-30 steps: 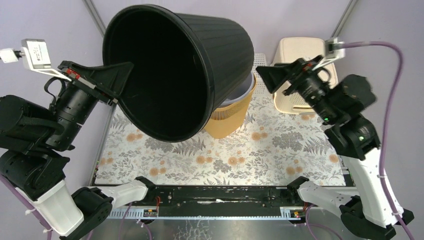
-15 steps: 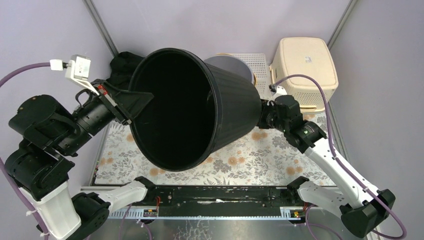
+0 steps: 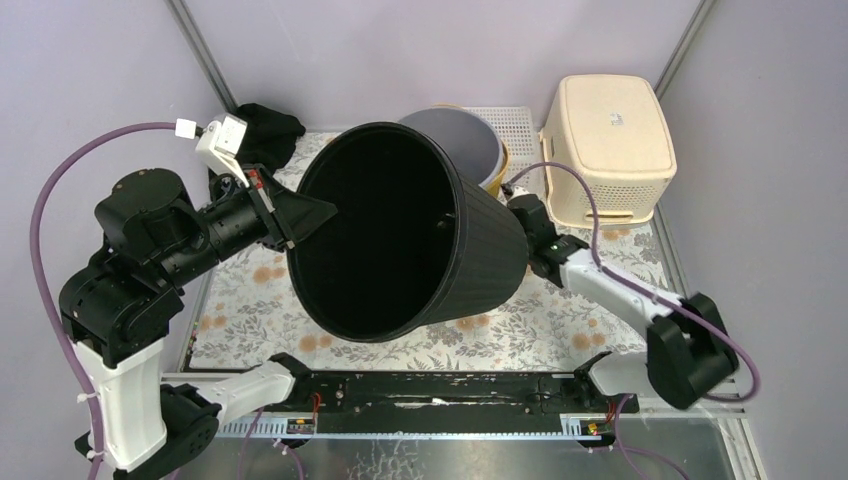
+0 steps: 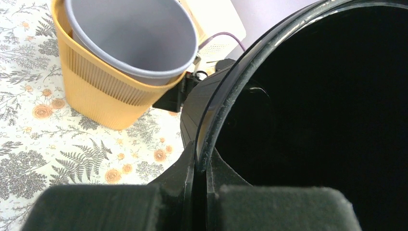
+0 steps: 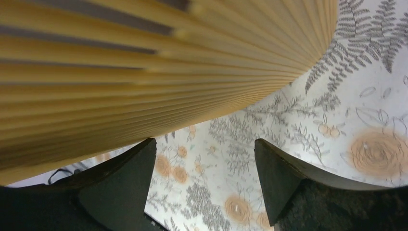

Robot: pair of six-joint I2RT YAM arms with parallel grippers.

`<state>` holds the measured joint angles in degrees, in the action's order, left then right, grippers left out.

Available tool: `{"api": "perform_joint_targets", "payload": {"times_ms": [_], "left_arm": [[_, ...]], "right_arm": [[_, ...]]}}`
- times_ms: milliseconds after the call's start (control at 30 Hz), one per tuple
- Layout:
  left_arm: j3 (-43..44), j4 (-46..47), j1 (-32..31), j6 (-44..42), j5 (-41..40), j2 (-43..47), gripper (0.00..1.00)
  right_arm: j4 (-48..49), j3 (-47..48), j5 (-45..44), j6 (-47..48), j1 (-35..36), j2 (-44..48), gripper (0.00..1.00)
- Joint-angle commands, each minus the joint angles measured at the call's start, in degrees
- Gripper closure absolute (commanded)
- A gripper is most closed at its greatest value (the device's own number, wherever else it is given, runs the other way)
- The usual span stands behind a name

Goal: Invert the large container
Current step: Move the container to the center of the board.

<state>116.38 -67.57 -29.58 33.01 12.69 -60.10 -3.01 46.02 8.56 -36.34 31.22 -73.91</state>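
Black cloth (image 3: 262,125): you see it bunched at the far left corner, behind the left arm.

Left gripper (image 3: 300,212): you have it clamped on the rim of the large container (image 3: 400,230). In your left wrist view one finger sits inside the rim and one outside, with the black edge pinched in the narrow gap.

Large container: it hangs tilted on its side over the middle of the floral mat (image 3: 560,320). Its mouth faces the near left and up, and its base points right. You cannot tell whether its lower side touches the mat.

Grey bucket (image 4: 130,33): it stands upright, nested in the yellow basket (image 4: 96,96), just behind the container's far side.

Right gripper (image 5: 204,144): your fingers are spread wide with nothing between them. The right wrist view shows the yellow basket's ribbed wall close above and the mat beyond. From above, the wrist sits low by the container's base, and you cannot tell if it makes contact.

Cream basket (image 3: 608,140): it sits upside down at the far right corner, well apart from the container.
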Motion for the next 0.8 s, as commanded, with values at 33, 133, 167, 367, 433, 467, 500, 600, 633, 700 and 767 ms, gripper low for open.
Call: {"api": "perform_joint_targets", "payload": {"times_ms": [33,133,167,367,433,467,500,600,633,700,767], "left_arm": [[0.41,3.79,-0.24,2.93,1.78,1.86,1.0],[-0.87,3.67,-0.27,3.25,1.84,2.33,1.0],[-1.38,3.67,-0.22,3.36,1.78,2.54,1.0],[-3.27,3.94,-0.21,3.78,1.11,3.36,1.0],[-3.64,3.94,-0.2,3.81,1.01,3.44,1.0],[-3.84,3.94,-0.22,3.81,0.93,3.49,1.0],[-4.05,3.89,-0.32,3.82,0.77,3.63,1.0],[-4.71,3.94,-0.26,3.72,0.21,3.74,1.0],[-5.01,3.94,-0.22,3.72,-0.05,3.76,1.0],[-5.76,4.17,-0.23,3.67,-0.31,3.87,1.0],[-6.46,4.7,-0.24,3.72,-0.21,4.11,1.0]], "right_arm": [[13.07,7.29,1.32,-0.03,-0.46,-10.64,0.18],[16.18,11.5,1.71,-0.58,-0.79,-18.05,0.18],[17.13,13.17,2.03,-0.79,-0.95,-20.39,0.17],[20.52,24.74,5.87,-3.57,-2.4,-35.54,0.15],[20.18,28.81,6.4,-4.06,-2.5,-39.1,0.15],[19.82,30.09,6.42,-4.13,-2.5,-40.6,0.15],[19.36,31.26,6.45,-4.28,-2.54,-41.84,0.15],[18.55,32.95,6.41,-4.4,-2.57,-44.71,0.15],[18.36,33.11,6.24,-4.37,-2.5,-45.35,0.15],[17.38,33.85,5.66,-4.18,-2.49,-46.74,0.14],[15.58,35.52,5.38,-3.87,-2.57,-48.51,0.14]]}}
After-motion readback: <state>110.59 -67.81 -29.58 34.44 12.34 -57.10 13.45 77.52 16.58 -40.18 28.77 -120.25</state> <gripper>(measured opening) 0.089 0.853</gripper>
